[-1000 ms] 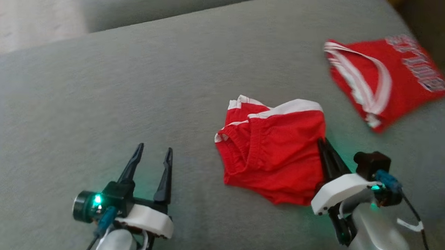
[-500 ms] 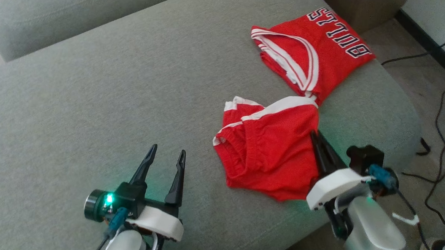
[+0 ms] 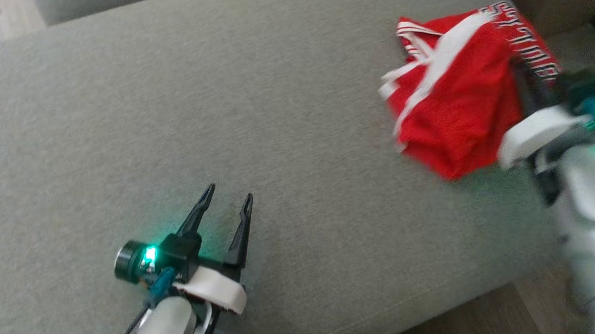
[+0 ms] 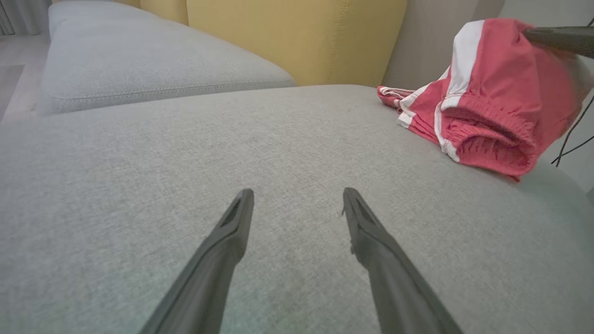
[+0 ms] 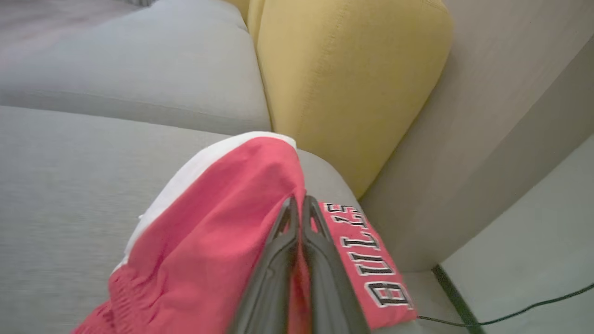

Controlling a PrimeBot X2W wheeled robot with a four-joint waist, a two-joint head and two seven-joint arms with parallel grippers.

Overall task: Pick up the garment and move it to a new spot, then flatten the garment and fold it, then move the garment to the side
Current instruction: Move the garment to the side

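The garment (image 3: pixel 457 124) is a pair of red shorts with white trim, folded into a bundle. It hangs lifted off the grey sofa seat (image 3: pixel 229 107) at the far right. My right gripper (image 3: pixel 519 71) is shut on its upper edge, and in the right wrist view the closed gripper (image 5: pixel 297 202) pinches the red cloth (image 5: pixel 218 222). Just beyond and under the shorts lies a red jersey (image 5: pixel 366 260) with black lettering. My left gripper (image 3: pixel 229 194) hovers open low over the bare seat at the near left, holding nothing (image 4: pixel 297 192). In the left wrist view the shorts (image 4: pixel 487 106) hang at the upper right.
A yellow cushion (image 5: pixel 343 83) stands against the sofa back behind the jersey. A second grey seat (image 4: pixel 139 69) lies beyond. The seat's rounded edge drops to wooden floor (image 3: pixel 498 320) at the lower right. A black cable (image 5: pixel 533 311) runs along the floor by the wall.
My right gripper has raised the shorts off the seat and carried them toward the far right, over the jersey. The head camera has also shifted. The left gripper stays open in place.
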